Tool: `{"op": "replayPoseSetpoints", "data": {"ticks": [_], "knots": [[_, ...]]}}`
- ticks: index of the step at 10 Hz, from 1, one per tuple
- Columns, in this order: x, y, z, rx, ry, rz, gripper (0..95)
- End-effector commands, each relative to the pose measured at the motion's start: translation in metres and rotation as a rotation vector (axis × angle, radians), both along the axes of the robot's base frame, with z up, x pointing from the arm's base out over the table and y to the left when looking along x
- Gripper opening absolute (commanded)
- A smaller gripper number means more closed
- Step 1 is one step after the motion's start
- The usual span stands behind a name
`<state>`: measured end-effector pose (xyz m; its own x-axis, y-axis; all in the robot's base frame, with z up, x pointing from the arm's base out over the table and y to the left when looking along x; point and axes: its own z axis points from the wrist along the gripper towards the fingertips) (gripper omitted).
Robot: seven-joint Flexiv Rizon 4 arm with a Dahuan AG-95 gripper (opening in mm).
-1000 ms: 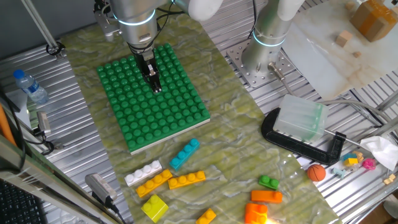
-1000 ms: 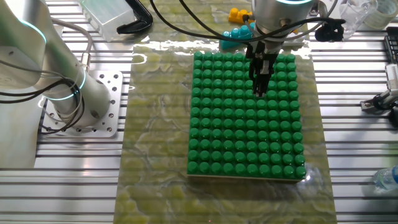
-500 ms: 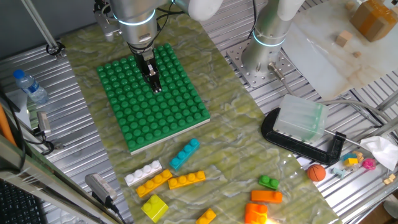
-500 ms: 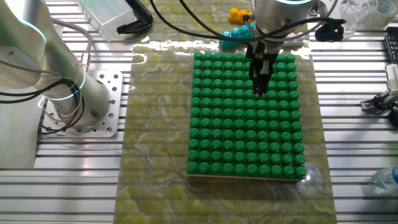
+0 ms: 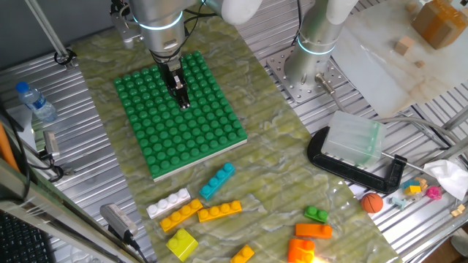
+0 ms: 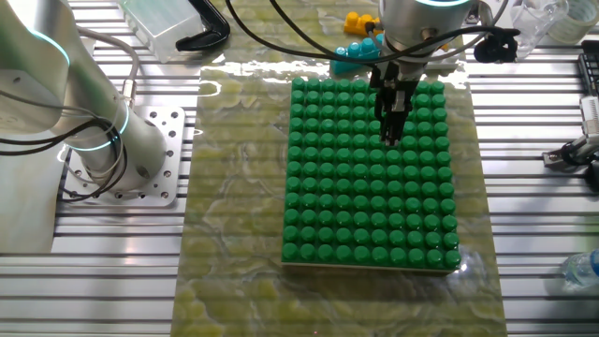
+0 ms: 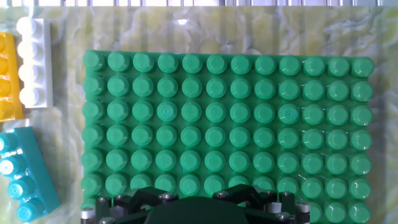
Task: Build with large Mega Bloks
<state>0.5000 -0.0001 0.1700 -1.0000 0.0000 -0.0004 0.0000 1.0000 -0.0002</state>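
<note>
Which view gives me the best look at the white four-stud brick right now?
The hand view: the white brick is large there, all four studs visible, beside a yellow-orange brick. One fixed view shows the white brick small, near the mat's left edge. The other fixed view does not show it.

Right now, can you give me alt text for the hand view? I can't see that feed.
A green studded baseplate with no bricks on it fills most of the frame, seen from above. At the left edge lie a white four-stud brick, part of a yellow-orange brick and a cyan brick, all on the mat beside the plate. The hand's dark housing shows at the bottom.
</note>
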Motion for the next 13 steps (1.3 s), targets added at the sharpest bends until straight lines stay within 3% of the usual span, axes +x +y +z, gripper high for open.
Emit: {"op": "replayPoseSetpoints", "data": {"ticks": [1, 10, 13], "knots": [[0.0, 0.0001, 0.0, -0.136, -0.121, 0.011, 0.0], [0.0001, 0.0003, 0.001, -0.144, -0.118, 0.028, 0.0], [-0.0016, 0.0022, 0.0075, -0.139, -0.116, 0.031, 0.0]]}}
